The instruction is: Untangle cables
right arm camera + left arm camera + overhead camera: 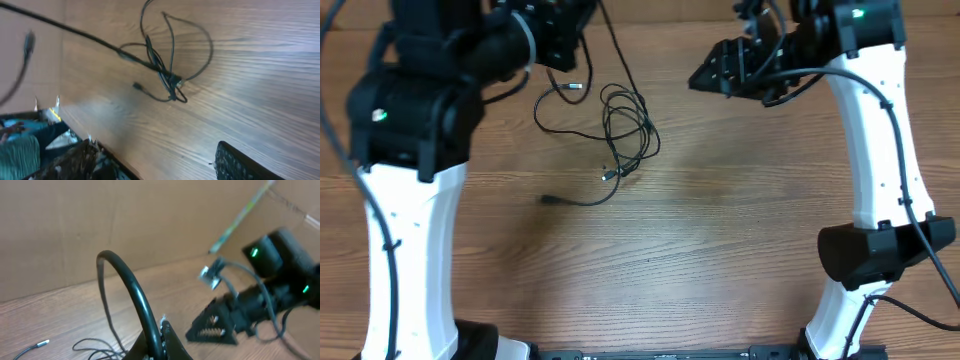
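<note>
The cables (625, 130) lie as thin black loops knotted together on the wooden table (720, 250), with plug ends at the left (576, 88) and front (549, 200). One strand runs up taut from the knot toward the far edge (613, 45). My left gripper (565, 40) is raised at the far left; in the left wrist view it (156, 345) is shut on a black cable (127, 282) that arches above the jaws. My right gripper (712, 75) is open and empty, right of the bundle. In the right wrist view its jaws (155, 162) stand wide apart, with the bundle (167, 75) ahead.
A cardboard wall (100, 225) stands behind the table's far edge. The white arm bases (415, 250) (880, 200) stand left and right of the table. The right gripper (215, 327) shows in the left wrist view, across from the left jaws.
</note>
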Controlling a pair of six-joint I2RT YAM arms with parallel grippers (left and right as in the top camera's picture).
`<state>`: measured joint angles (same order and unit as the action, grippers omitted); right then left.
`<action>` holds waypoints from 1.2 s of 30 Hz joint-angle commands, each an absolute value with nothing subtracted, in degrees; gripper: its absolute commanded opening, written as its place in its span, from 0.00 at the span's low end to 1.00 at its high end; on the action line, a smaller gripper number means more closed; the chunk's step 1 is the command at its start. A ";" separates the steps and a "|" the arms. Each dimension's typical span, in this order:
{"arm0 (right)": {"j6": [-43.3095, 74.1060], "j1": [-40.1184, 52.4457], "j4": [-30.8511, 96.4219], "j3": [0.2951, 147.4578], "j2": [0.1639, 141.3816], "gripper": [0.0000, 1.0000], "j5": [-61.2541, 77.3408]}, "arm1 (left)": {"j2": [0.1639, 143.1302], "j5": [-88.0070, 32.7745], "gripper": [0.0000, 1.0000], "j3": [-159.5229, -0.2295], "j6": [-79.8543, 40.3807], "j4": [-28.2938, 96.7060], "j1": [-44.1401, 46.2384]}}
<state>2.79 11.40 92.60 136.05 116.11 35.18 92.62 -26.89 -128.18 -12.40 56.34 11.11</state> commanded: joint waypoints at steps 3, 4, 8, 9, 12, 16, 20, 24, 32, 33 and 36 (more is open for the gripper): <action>3.18 15.07 91.66 134.76 116.84 0.74 30.48 | 87.66 -31.99 0.04 -128.42 -19.11 53.84 6.98; 3.18 16.05 90.50 133.91 116.92 0.74 30.52 | 87.15 -32.25 0.04 -128.42 -20.18 53.65 6.07; 3.01 19.88 84.88 130.19 117.03 0.70 30.50 | 86.04 -33.10 0.04 -128.42 -23.59 53.17 3.22; 2.87 20.71 83.64 129.29 117.03 0.66 30.50 | 85.86 -33.12 0.04 -128.42 -24.29 53.06 2.76; 2.22 23.07 80.79 126.91 117.03 0.63 30.50 | 85.73 -33.36 0.04 -128.42 -26.00 52.49 1.02; 0.93 25.82 78.63 124.01 117.05 0.63 30.48 | 85.73 -36.32 0.04 -128.42 -26.85 50.81 -1.32; 1.02 28.03 76.58 121.54 117.08 0.70 30.55 | 85.76 -37.10 0.04 -128.42 -27.55 49.80 -3.64; 1.48 30.76 73.36 118.28 117.12 0.72 30.50 | 85.76 -37.10 0.04 -128.42 -29.21 49.41 -5.41; 1.65 35.33 60.73 111.28 117.14 0.72 30.50 | 85.76 -37.15 0.04 -128.42 -30.24 49.43 -5.67; 1.65 35.79 59.55 110.67 117.14 0.72 30.48 | 85.76 -37.12 0.04 -128.42 -30.50 49.43 -5.67; 1.65 37.34 54.94 108.29 117.19 0.72 30.48 | 85.76 -37.12 0.04 -128.42 -30.50 49.32 -5.67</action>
<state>1.69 36.07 57.04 110.10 116.75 30.63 86.56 -36.25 -128.14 -29.89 49.84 -5.34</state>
